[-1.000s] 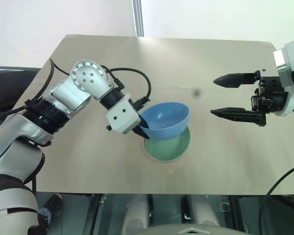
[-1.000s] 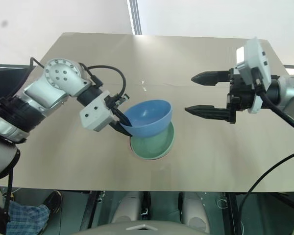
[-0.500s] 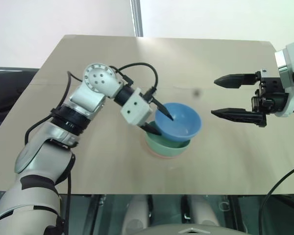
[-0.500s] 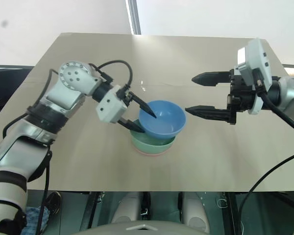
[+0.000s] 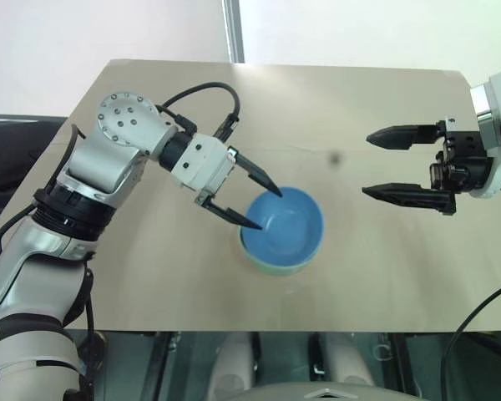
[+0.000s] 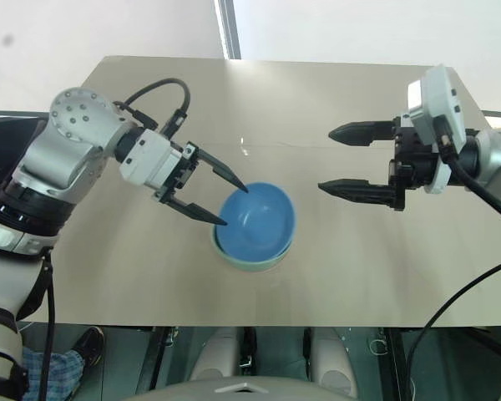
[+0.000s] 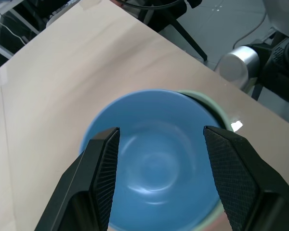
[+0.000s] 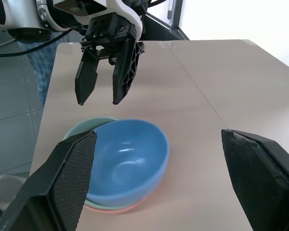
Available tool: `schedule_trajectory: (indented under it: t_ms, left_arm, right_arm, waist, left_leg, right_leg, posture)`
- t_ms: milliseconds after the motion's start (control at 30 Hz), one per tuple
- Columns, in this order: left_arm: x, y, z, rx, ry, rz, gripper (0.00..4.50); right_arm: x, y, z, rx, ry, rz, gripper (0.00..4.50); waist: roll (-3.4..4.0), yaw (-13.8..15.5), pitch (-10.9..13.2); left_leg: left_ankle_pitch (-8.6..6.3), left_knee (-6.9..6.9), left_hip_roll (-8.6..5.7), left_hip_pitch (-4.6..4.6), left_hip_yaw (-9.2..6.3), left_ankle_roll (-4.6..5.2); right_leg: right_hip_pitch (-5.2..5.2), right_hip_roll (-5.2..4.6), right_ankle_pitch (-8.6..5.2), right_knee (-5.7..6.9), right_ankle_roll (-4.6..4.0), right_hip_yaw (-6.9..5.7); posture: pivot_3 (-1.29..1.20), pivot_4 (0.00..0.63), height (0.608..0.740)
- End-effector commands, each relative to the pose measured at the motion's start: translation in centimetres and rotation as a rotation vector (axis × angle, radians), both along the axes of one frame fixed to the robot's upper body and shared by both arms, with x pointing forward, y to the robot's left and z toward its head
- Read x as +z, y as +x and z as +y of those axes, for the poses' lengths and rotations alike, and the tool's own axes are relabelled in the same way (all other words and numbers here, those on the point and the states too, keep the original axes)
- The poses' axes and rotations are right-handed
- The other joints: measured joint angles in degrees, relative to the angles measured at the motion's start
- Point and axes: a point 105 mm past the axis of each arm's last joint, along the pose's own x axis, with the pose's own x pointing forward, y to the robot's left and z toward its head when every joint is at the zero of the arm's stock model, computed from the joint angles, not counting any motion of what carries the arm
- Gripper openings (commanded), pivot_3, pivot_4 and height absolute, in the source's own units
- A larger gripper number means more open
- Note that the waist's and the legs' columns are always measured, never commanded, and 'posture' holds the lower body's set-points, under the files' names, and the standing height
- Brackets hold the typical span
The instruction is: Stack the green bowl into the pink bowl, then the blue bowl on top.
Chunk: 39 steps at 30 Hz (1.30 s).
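Both claws spread: left claw (image 5: 249,200) (tilted down) beside blue bowl (image 5: 284,229).

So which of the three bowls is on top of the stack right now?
The blue bowl. It sits uppermost, the green bowl's rim peeking out beneath it and the pink bowl at the very bottom.

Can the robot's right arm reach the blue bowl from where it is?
Probably yes. The right gripper is open and points across bare table toward the blue bowl, with nothing between them. The left gripper hangs open at the bowl's far side, out of the way.
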Motion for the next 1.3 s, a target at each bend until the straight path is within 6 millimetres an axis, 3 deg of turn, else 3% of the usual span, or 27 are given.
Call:
schedule_trajectory:
  t_ms: [33, 167, 333, 433, 600, 800, 967, 1167, 1300]
  left_arm:
    - [2.1, -0.1, 0.7, 0.034, -0.039, -0.039, 2.92]
    - [3.1, 0.3, 2.5, 0.148, -0.077, 0.013, 2.92]
    - [3.4, 1.4, 6.6, 0.428, -0.181, 0.106, 2.92]
    - [2.8, 1.7, 10.2, 0.656, -0.254, 0.179, 2.92]
    - [1.5, 0.3, 15.2, 0.906, -0.322, 0.232, 2.92]
    - [0.6, -2.4, 19.1, 1.107, -0.390, 0.232, 2.92]
    - [-0.7, -4.9, 20.6, 1.181, -0.364, 0.256, 2.92]
    - [-1.5, -6.0, 21.4, 1.229, -0.364, 0.246, 2.92]
    - [-1.4, -6.2, 21.6, 1.246, -0.382, 0.238, 2.92]
  right_arm:
    - [0.9, -0.4, 0.1, 0.017, -0.002, -0.048, 4.50]
    - [0.5, -0.6, -0.4, 0.006, -0.018, -0.026, 4.50]
    - [-0.5, -1.0, -2.6, -0.066, -0.015, 0.032, 4.50]
    - [-1.2, -0.9, -5.6, -0.175, 0.001, 0.066, 4.50]
    - [-1.7, -1.3, -10.0, -0.303, 0.032, 0.060, 4.50]
    - [-2.1, -2.0, -14.7, -0.437, 0.050, 0.026, 4.50]
    - [-3.3, -2.8, -16.2, -0.454, 0.020, 0.040, 4.50]
    - [-4.1, -3.1, -16.2, -0.433, 0.012, 0.069, 4.50]
    - [-5.0, -4.4, -16.2, -0.382, -0.034, 0.121, 4.50]
  waist:
    - [0.00, 0.0, 0.0]
    - [0.00, 0.0, 0.0]
    - [0.00, -0.1, 0.0]
    - [0.00, -0.1, 0.0]
    - [0.00, -0.1, 0.0]
    - [0.00, -0.1, 0.0]
    - [0.02, -0.1, 0.0]
    - [0.02, -0.1, 0.0]
    - [0.00, 0.0, 0.0]
  left_leg:
    - [0.00, 0.00, 0.00, 0.00, 0.00, 0.00]
    - [0.00, 0.00, 0.00, 0.00, 0.00, 0.00]
    - [0.00, -0.04, 0.01, 0.02, 0.01, 0.00]
    - [0.00, -0.04, 0.01, 0.02, 0.01, 0.00]
    - [0.00, -0.06, 0.03, 0.05, 0.04, 0.00]
    - [-0.01, -0.08, 0.06, 0.12, 0.03, 0.00]
    - [-0.02, -0.11, 0.05, 0.22, 0.07, 0.00]
    - [-0.04, -0.19, 0.06, 0.55, 0.08, 0.01]
    - [-0.05, -0.46, 0.03, 1.02, 0.04, 0.01]
  right_leg:
    - [0.00, 0.00, 0.00, -0.01, 0.00, 0.00]
    - [0.00, 0.00, 0.00, -0.01, 0.00, 0.00]
    - [0.00, 0.00, -0.01, -0.02, 0.00, 0.00]
    - [0.01, -0.01, -0.01, -0.02, 0.00, -0.01]
    - [0.01, -0.05, -0.01, -0.02, 0.01, -0.02]
    - [0.07, -0.08, -0.03, -0.06, -0.02, -0.07]
    - [0.14, -0.13, -0.12, -0.07, -0.15, -0.08]
    - [0.38, -0.16, -0.15, -0.07, -0.21, -0.04]
    - [0.75, -0.25, -0.16, -0.32, -0.23, -0.06]
  posture:
    - [0.00, 0.150, 0.740]
    - [0.00, 0.150, 0.740]
    - [0.00, 0.150, 0.740]
    - [0.00, 0.150, 0.740]
    - [0.00, 0.150, 0.740]
    - [0.00, 0.150, 0.740]
    - [0.00, 0.150, 0.740]
    - [0.00, 0.150, 0.740]
    - [0.00, 0.150, 0.740]
